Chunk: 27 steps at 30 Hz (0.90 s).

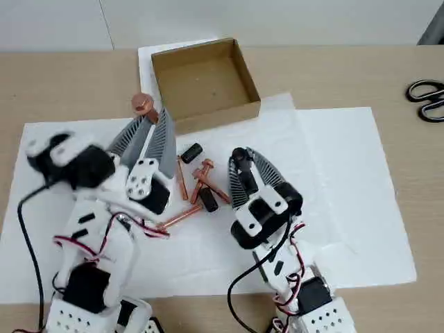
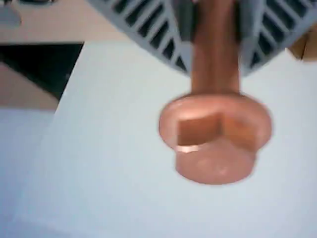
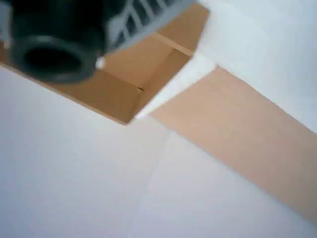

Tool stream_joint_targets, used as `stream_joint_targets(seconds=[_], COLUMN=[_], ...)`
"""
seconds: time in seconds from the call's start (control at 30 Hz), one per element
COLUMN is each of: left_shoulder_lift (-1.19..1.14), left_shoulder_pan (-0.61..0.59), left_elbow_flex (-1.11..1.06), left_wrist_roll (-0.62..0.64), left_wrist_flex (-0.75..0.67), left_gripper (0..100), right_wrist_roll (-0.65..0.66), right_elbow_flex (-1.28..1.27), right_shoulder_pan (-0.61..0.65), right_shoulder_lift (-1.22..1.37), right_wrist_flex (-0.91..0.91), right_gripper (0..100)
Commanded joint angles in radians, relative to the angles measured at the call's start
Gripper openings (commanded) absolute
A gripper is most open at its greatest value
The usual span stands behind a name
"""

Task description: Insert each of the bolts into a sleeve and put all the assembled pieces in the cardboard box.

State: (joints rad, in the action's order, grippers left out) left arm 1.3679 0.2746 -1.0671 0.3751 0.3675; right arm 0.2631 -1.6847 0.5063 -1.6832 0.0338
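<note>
The left gripper [image 1: 154,123] is closed on the shaft of a copper bolt [image 2: 215,139]. The bolt's flanged hex head sticks out past the fingertips, just beside the near left corner of the cardboard box [image 1: 215,114]. The right gripper [image 1: 247,165] clamps a black sleeve [image 3: 49,52] (its open end faces the wrist camera) above the white paper [image 1: 333,180]. Between the arms, loose bolts [image 1: 182,179] and sleeves [image 1: 191,151] lie on the paper.

copper bolt [image 2: 215,134], black sleeve [image 3: 44,29] held; maybe 3 bolts [image 1: 182,179], sleeves [image 1: 191,151] nr box [image 1: 215,115]
</note>
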Motion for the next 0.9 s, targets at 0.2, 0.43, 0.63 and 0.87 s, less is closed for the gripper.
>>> stream_joint_targets(seconds=[0.2,0.43,0.63,0.87], left_shoulder_lift=[0.163,0.155,0.153,0.078], left_shoulder_pan=[0.094,0.158,0.160,0.160], left_elbow_flex=[-0.140,-0.113,-0.079,0.071], left_wrist_roll=[0.023,0.083,0.084,0.084], left_wrist_flex=[-0.149,-0.055,0.009,0.078], left_gripper=[1,1,1,1], right_wrist_roll=[-0.031,-0.127,-0.127,-0.126], right_elbow_flex=[-0.005,-0.005,-0.005,-0.005], right_shoulder_pan=[0.096,0.094,0.094,0.094], right_shoulder_lift=[-0.021,-0.013,-0.019,-0.019], right_wrist_flex=[-0.019,-0.018,-0.018,-0.018], right_gripper=[0.4,0.4,0.4,0.4])
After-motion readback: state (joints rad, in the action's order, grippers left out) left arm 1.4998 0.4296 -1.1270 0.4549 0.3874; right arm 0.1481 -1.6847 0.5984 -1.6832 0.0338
